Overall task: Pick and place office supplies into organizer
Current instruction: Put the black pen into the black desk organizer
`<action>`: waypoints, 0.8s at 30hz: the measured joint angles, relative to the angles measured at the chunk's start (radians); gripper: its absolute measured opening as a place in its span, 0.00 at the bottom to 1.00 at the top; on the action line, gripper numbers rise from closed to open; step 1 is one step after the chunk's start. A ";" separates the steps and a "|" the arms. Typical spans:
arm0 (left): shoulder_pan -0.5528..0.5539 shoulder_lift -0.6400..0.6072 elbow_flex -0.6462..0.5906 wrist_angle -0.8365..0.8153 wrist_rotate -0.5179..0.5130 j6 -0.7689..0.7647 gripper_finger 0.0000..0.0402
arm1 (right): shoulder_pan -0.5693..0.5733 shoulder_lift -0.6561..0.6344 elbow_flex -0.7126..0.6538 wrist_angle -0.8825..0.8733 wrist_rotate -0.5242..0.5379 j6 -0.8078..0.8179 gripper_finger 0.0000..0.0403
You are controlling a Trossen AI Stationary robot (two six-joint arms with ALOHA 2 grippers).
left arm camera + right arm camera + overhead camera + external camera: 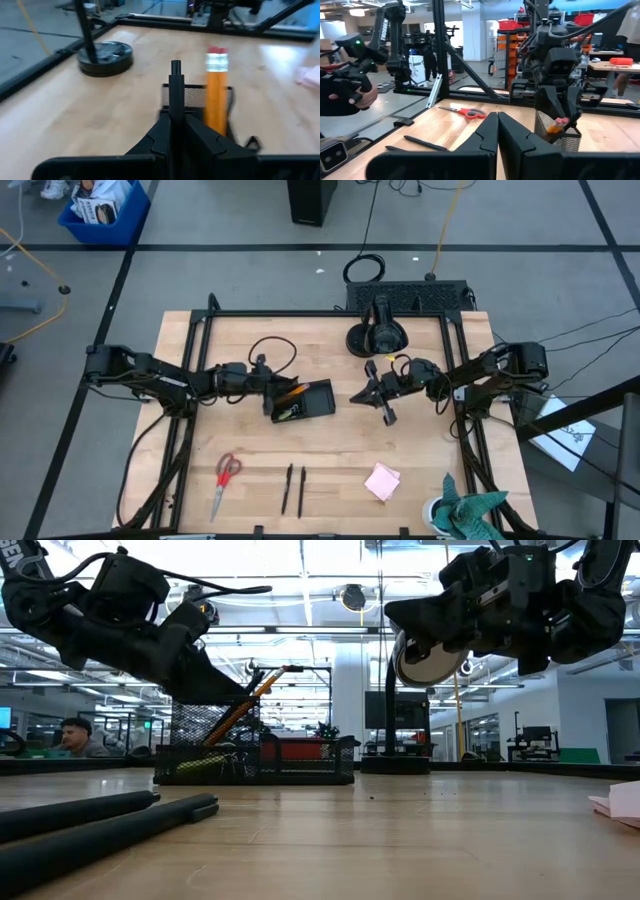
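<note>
Partly hidden: organizer (318, 400) behind left claw (272, 394); pencil (217, 95) blurred.

We see even, bright overhead light on the desk (330, 450), with soft shadows. In the low view ceiling lamps glare white and the nearest pens (90, 825) blur. Beyond the left end effector (175, 95), the pencil (216, 90) looks soft, the background smeared.

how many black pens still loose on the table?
2: black pens and lie side by side near the table's front edge, between the scissors and sticky-note pad. Others may hide in the organizer.
</note>
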 joint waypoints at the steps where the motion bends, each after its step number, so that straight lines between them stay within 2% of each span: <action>1: 0.003 0.000 0.000 0.001 0.019 -0.015 0.12 | 0.000 0.000 0.000 -0.002 -0.005 0.000 0.01; 7: 0.007 -0.001 0.000 0.002 0.043 -0.037 0.14 | 0.000 0.000 0.000 -0.002 -0.006 0.000 0.01; 14: 0.000 -0.001 0.000 0.005 0.046 -0.049 0.30 | 0.000 0.000 0.000 -0.004 -0.014 0.000 0.01; 19: -0.004 -0.018 -0.001 -0.007 0.042 0.024 0.38 | 0.000 0.000 0.000 -0.002 -0.014 0.000 0.01; 22: -0.037 -0.073 0.039 -0.067 -0.012 0.071 0.39 | 0.000 0.000 0.000 -0.002 -0.014 -0.005 0.01; 24: -0.077 -0.131 0.133 -0.248 -0.107 0.080 0.37 | 0.000 0.000 0.000 -0.002 -0.014 -0.006 0.01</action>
